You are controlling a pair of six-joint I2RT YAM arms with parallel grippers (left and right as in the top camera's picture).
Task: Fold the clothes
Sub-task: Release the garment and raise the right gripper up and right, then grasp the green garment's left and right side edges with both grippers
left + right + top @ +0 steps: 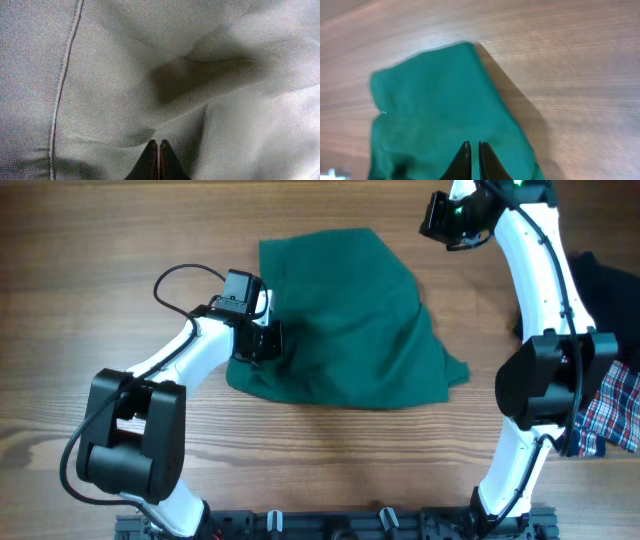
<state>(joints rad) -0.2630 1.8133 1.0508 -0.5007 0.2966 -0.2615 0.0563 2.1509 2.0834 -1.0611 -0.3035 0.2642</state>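
From overhead, the plain dark green soft fabric garment (345, 320) lay crumpled in the middle of the brown wood-grain table (100, 240), with one corner trailing out to the right. The left gripper (266, 338) rested on the garment's left edge. The right gripper (438, 220) hung near the table's far side, apart from the green cloth. Its finger state could not be told from this height. At the right edge of the table lay a crumpled black garment (603, 280) and, nearer the robot, a red-white-blue plaid cloth (612, 415).

In the left wrist view, folds of the garment (200, 60) filled the picture, looking greyish at that range, and a stitched seam (62, 85) ran down the left side. The left gripper (158, 161) had its fingertips pressed together against the cloth. Whether any fabric was caught between them could not be told.

In the right wrist view, the garment (435, 105) lay below on the table (570, 60). The right gripper (471, 161) was above it, its fingers drawn almost together with a slim gap and holding nothing.
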